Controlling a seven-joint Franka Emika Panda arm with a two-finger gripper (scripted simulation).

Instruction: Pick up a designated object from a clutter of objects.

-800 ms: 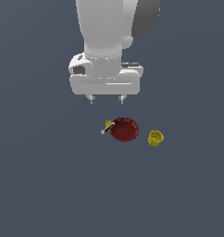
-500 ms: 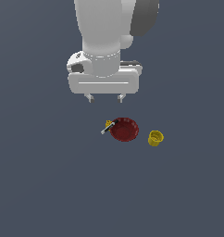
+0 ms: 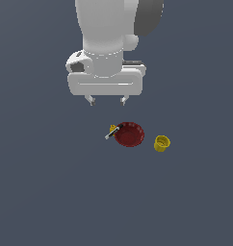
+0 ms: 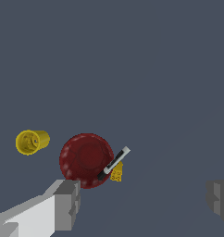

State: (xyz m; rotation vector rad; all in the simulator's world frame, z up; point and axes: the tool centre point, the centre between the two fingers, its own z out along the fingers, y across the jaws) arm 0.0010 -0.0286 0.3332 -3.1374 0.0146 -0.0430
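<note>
The small yellow cup [image 3: 161, 143] stands on the grey floor, at the exterior view's right of the dark red bowl [image 3: 129, 134]; it also shows in the wrist view [image 4: 31, 141]. A tiny yellow piece [image 3: 112, 128] with a black-silver stick [image 3: 111, 132] lies against the bowl's other side. My gripper [image 3: 107, 101] hangs open and empty well above the clutter, up and to the exterior view's left of the cup. In the wrist view the bowl [image 4: 85, 159] and the stick [image 4: 114, 163] lie between my spread fingers [image 4: 65, 203].
The bowl sits between the cup and the yellow piece, close to both. The plain dark grey floor [image 3: 51, 192] stretches around the clutter.
The arm has shifted slightly toward the exterior view's left. The gripper stays open, and the objects have not moved.
</note>
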